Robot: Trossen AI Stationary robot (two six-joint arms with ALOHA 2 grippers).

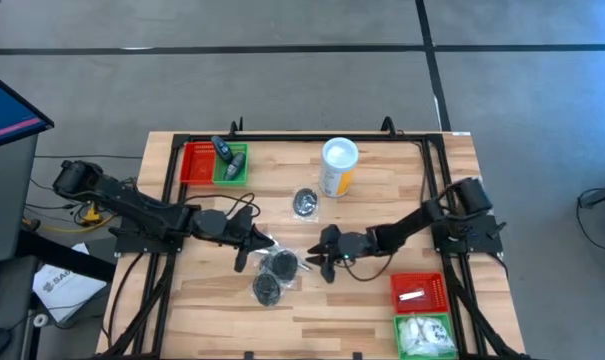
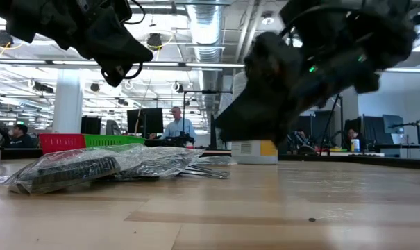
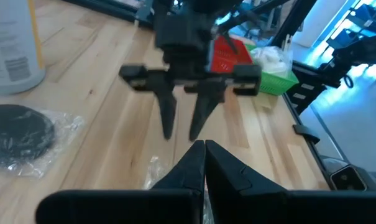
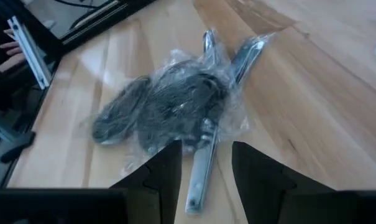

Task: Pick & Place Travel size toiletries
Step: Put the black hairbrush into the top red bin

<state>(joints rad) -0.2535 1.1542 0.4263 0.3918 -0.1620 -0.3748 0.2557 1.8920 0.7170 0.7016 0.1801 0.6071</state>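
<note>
The travel size toiletries lie mid-table. A heap of dark pucks in clear wrap with silvery tubes rests flat on the wood, and another puck lies farther back. A small dark bottle is in the far-left bins. My right gripper hangs open just right of the heap, and a tube's near end shows between its fingers, apart from them. My left gripper is shut on nothing and held above the table, left of the heap. The left wrist view shows the right gripper opposite it.
A yellow canister with a white lid stands at the back centre. Red and green bins sit at the far left. A second red and green pair holding white packets sits at the near right. People sit beyond the table.
</note>
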